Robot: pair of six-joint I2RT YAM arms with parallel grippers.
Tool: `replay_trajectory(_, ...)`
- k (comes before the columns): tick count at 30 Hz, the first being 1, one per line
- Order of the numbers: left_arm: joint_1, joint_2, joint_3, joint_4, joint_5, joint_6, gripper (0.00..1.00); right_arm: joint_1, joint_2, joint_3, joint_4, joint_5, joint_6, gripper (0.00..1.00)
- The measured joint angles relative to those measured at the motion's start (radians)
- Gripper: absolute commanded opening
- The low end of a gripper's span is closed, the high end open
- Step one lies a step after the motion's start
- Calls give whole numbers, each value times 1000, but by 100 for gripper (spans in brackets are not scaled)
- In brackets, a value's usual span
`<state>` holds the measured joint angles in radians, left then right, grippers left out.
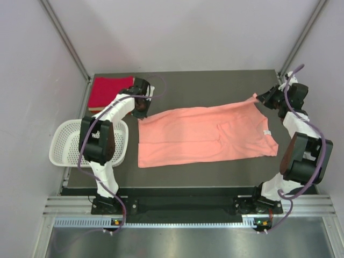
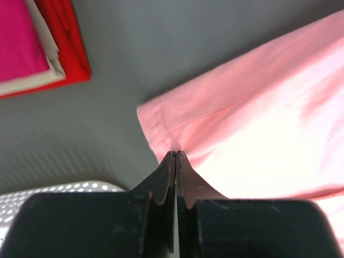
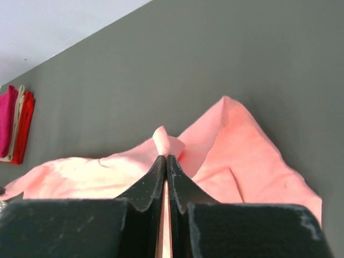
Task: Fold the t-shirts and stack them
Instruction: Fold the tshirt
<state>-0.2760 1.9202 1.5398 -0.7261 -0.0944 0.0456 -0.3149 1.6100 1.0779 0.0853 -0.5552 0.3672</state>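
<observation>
A salmon-pink t-shirt (image 1: pixel 204 134) lies spread across the middle of the dark table, with a small white tag (image 1: pixel 265 132) near its right end. My left gripper (image 1: pixel 141 113) is shut on the shirt's far-left corner (image 2: pixel 161 126). The right gripper (image 1: pixel 259 98) is shut on the far-right corner, and a pinch of pink cloth (image 3: pixel 167 141) sticks up past its tips. That corner is drawn into a raised point. A folded stack of red and crimson t-shirts (image 1: pixel 109 92) rests at the table's far-left corner, also seen as folded t-shirts (image 2: pixel 37 45) in the left wrist view.
A white perforated basket (image 1: pixel 64 141) hangs off the table's left edge beside the left arm. Grey walls enclose the table on three sides. Bare dark table surface (image 1: pixel 215 86) shows beyond the shirt.
</observation>
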Motion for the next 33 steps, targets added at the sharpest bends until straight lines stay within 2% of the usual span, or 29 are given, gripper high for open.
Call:
replay_trajectory(6,-3,-88,-110,8,-39,-21,0,-44,-83,-122,-69,13,-8,0)
replay_trajectory(18,-16,-156,-217,14,-55,-95,0,-81,-162,-198,-180,84,-27,0)
replay_trajectory(33,-41,-167,-235,0,-88,-150,0,-108,-301,-268,-238,164,-35,0)
